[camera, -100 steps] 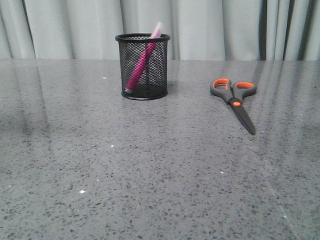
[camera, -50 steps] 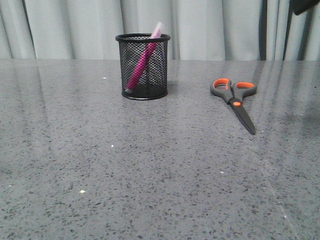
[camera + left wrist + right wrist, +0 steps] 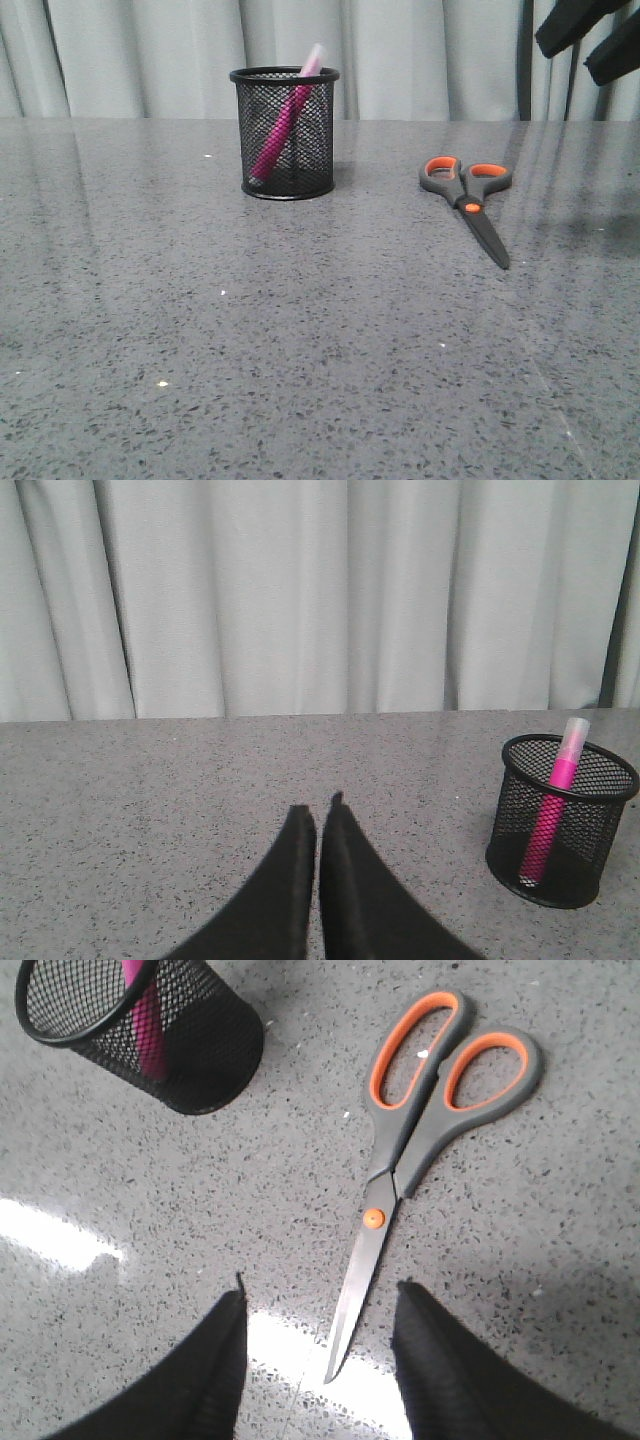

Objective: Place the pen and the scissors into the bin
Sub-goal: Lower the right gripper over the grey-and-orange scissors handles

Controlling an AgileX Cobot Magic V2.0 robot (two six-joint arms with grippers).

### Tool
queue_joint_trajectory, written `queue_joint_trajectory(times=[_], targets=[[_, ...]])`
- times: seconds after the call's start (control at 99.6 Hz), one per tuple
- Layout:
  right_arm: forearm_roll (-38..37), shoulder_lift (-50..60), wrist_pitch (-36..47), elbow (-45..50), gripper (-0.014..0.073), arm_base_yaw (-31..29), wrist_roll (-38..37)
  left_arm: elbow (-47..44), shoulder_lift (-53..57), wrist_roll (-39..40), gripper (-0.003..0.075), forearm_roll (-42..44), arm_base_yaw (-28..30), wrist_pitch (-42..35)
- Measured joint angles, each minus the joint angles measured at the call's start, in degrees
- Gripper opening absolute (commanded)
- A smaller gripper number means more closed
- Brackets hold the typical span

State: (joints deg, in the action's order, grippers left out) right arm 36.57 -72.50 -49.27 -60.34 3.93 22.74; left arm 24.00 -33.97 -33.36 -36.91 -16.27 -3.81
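One pen (image 3: 283,118) leans inside the one bin (image 3: 287,133), cap end above the rim. One pair of scissors (image 3: 468,199) lies flat, closed, on the worktop (image 3: 320,340), well right of the bin. Right fingers (image 3: 205,1360) released, up high, right of the scissors; left fingers (image 3: 290,880) clenched, empty.
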Motion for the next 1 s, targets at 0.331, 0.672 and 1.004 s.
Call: queue_joint_trajectory(times=[0.331, 0.672, 1.004], targets=[[-23.25, -8.03, -3.21, -8.49, 0.0289, 10.58, -20.35, 0.00, 0.00, 0.00, -0.0022, 0.00, 0.00, -0.09], [-31.02, -18.09, -5.45, -15.21, 0.0335, 15.18, -30.28, 0.00, 0.00, 0.00, -0.0022, 0.00, 0.00, -0.13], [-31.67, -25.92, -8.42, -21.46, 0.0385, 15.66, -31.99, 0.00, 0.00, 0.00, -0.0022, 0.00, 0.00, -0.13]])
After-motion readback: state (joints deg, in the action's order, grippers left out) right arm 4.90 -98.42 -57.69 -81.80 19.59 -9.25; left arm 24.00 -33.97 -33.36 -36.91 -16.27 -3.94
